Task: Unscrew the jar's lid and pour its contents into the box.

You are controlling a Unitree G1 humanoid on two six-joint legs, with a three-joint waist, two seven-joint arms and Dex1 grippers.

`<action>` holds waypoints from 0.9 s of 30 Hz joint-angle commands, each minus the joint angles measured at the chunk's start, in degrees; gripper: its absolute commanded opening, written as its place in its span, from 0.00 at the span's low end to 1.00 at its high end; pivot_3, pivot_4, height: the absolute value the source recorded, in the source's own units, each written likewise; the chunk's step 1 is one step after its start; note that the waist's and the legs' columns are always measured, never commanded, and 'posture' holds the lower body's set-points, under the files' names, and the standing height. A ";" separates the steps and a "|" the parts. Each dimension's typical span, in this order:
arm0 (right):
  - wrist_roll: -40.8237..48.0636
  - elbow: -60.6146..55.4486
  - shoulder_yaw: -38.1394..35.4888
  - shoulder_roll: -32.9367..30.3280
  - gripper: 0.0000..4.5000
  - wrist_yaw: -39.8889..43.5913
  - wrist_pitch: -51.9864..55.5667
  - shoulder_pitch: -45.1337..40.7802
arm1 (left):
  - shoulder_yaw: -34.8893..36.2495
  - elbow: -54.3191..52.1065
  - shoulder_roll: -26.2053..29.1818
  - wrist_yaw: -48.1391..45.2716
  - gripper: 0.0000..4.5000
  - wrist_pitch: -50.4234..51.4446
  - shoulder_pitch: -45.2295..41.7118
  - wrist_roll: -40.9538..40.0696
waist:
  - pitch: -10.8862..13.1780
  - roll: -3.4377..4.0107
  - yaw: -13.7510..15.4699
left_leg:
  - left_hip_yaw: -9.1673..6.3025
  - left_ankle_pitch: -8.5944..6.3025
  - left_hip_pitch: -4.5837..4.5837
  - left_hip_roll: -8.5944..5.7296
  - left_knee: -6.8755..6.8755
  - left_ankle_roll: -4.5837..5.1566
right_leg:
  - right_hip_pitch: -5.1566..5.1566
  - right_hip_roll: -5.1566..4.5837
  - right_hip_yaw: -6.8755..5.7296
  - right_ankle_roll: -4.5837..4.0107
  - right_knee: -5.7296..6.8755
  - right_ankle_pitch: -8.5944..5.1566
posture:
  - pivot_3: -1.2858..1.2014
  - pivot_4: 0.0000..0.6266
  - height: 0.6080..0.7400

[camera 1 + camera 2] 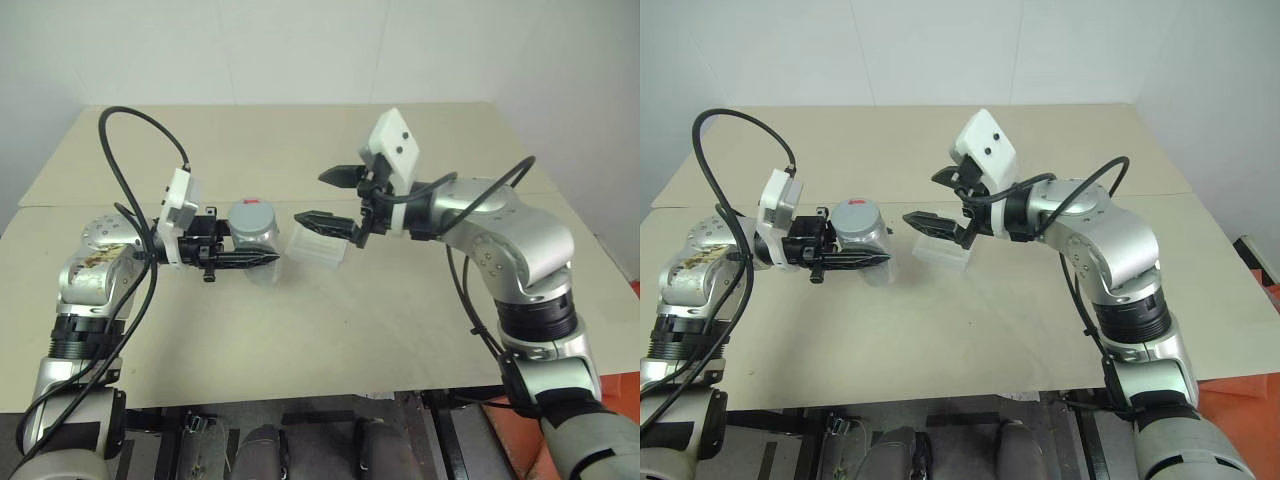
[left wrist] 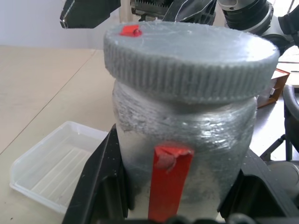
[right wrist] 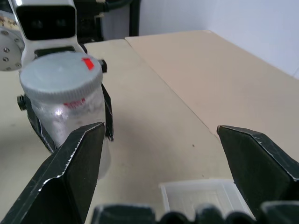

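Now my left claw (image 1: 262, 258) grips the jar (image 1: 256, 232) above the table (image 1: 330, 310).
Its lid (image 2: 189, 58) is on; my right claw (image 1: 322, 196) stands open near it, over the box (image 1: 317, 248).

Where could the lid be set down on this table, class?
Bare tabletop lies in front of the box, and behind it toward the wall. The middle is crowded: the left tool holds the jar, the open right tool over the box.
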 commanded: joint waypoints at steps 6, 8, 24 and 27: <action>8.05 -6.38 -2.78 3.82 0.99 1.01 0.96 -0.95 | -0.01 0.36 -1.19 0.22 0.43 -1.39 -1.83 0.05 | 0.00 0.00 -0.07 | 0.00 0.00 0.02 0.00 0.00 0.00 | 0.00 0.00 0.00 0.00 0.04 0.00 | 0.52 0.24 1.00; 7.37 -5.81 -1.40 5.40 0.99 0.08 0.55 -1.38 | -0.32 0.61 -1.70 0.20 0.43 -1.47 -2.27 0.16 | 0.00 0.00 -0.03 | 0.00 0.00 0.02 0.00 0.01 0.00 | 0.01 0.00 0.00 0.00 0.04 0.00 | 0.52 0.24 1.00; -2.89 2.79 6.31 12.14 0.99 -4.46 -2.43 -6.89 | -0.89 1.84 -1.94 -0.71 0.43 -2.43 -3.71 0.81 | 0.00 0.00 -0.09 | 0.00 0.01 0.00 -0.01 0.01 -0.01 | -0.01 0.00 0.00 0.00 0.04 0.00 | 0.52 0.24 1.00; -3.52 3.33 5.87 12.24 0.99 -3.86 -2.53 -6.84 | -0.75 1.83 -1.80 -0.75 0.43 -2.51 -3.62 0.77 | 0.00 0.00 -0.04 | 0.00 0.01 -0.01 0.00 0.02 -0.01 | -0.01 0.00 -0.01 0.00 0.04 0.00 | 0.52 0.24 1.00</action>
